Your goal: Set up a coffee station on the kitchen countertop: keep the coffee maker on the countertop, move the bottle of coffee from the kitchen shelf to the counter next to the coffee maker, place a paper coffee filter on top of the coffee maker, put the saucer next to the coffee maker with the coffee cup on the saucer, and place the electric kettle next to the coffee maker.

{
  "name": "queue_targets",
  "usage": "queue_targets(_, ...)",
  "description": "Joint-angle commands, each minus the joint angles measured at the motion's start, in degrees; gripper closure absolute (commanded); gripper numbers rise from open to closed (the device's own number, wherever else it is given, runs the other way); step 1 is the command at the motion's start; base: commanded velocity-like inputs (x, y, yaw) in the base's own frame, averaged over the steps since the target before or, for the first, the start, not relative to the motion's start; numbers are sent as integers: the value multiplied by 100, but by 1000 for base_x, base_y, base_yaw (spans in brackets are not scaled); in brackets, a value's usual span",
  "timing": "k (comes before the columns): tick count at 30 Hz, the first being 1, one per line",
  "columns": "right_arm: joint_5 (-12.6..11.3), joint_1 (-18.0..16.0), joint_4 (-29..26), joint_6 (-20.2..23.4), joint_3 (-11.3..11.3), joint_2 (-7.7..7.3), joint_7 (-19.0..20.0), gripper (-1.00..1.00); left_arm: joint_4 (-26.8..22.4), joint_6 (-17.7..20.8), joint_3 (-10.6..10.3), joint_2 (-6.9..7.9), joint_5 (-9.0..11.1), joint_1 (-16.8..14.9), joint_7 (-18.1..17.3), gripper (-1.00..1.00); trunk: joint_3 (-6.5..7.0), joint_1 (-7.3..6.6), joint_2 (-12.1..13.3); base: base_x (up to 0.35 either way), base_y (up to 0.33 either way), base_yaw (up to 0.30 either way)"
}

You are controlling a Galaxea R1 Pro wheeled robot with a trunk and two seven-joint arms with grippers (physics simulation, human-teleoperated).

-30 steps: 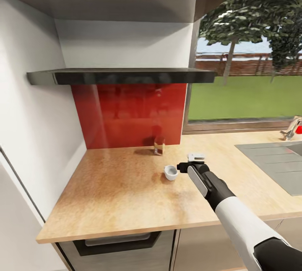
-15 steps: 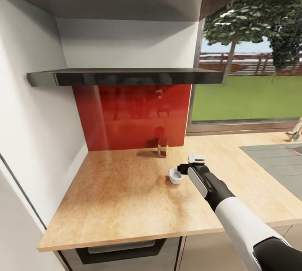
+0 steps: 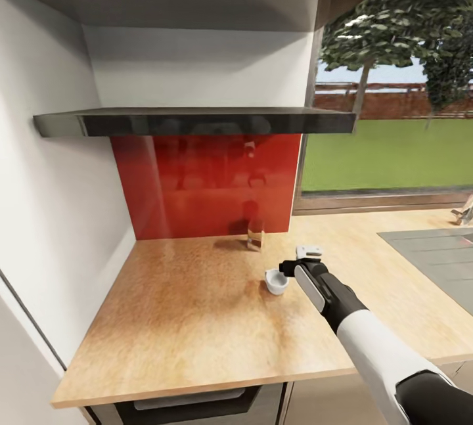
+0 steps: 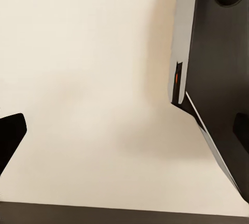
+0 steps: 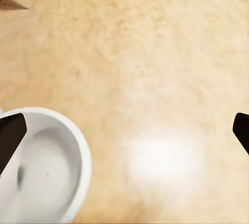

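Head view: tiny white coffee cup upright on countertop.

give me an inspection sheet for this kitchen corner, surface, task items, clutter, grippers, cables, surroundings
Surface: light wood-look countertop, bare in front; steel sink inset at its right.
Job's things: white coffee cup upright on the countertop, no saucer under it.
Clutter: small glass by the red backsplash.
Grippers: right gripper beside the cup, open; in the right wrist view one of its fingers sits at the cup's rim. Left gripper open over a pale surface.
Cables: nothing seen.
Surroundings: dark shelf above, window onto lawn and trees.
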Motion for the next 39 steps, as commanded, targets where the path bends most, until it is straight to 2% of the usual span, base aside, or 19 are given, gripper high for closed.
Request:
queue_targets(1, -57, -7, 0, -6, 24, -3, -54, -100, 9, -11, 49, 2, -56, -7, -15, -100, -14, 4, -13, 55, 0, 0)
queue_targets(9, -57, -7, 214, -174, 24, 147, -54, -100, 9, -11, 49, 1, -56, -7, -15, -100, -14, 4, -13, 12, 0, 0)
queue_targets(22, -54, -7, 424, -218, 21, 163, -47, -100, 9, -7, 49, 10, -56, -7, -15, -100, -14, 4, -13, 0, 0, 0)
queue_targets(29, -57, -7, 758, -496, 23, 163, 132, -100, 9, -11, 49, 10, -56, -7, -15, -100, -14, 4, -13, 0, 0, 0)
queue_targets(39, -57, -7, 898, -576, 24, 163, 157, -100, 14, -11, 49, 10, -56, -7, -15, -100, -14, 4, -13, 0, 0, 0)
